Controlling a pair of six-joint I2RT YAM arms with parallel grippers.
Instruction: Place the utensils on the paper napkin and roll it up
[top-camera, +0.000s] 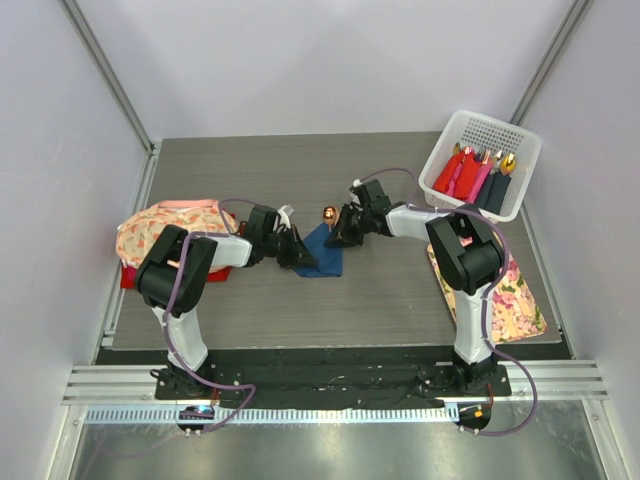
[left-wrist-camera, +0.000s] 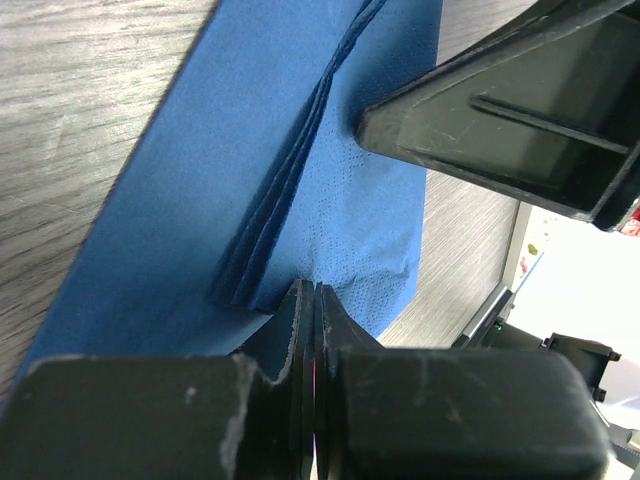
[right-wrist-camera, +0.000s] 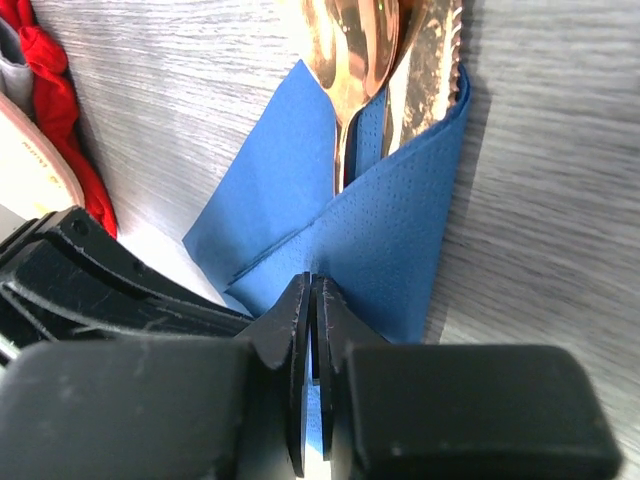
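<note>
The dark blue paper napkin (top-camera: 322, 252) lies mid-table, folded over the copper utensils. In the right wrist view the spoon (right-wrist-camera: 345, 50) and a serrated knife (right-wrist-camera: 430, 70) stick out of the napkin (right-wrist-camera: 390, 230) at its far end. The spoon's round bowl (top-camera: 329, 213) shows above the napkin in the top view. My right gripper (right-wrist-camera: 312, 285) is shut on the napkin's near fold, blue paper showing between its jaws. My left gripper (left-wrist-camera: 315, 292) is shut, its tips against the layered edge of the napkin (left-wrist-camera: 230, 170); I cannot see paper pinched there. The two grippers face each other across the napkin.
A white basket (top-camera: 480, 165) at the back right holds red, pink and dark rolls with gold tips. A floral cloth (top-camera: 510, 295) lies at the right edge. A floral cloth pile (top-camera: 165, 228) sits on a red thing at the left.
</note>
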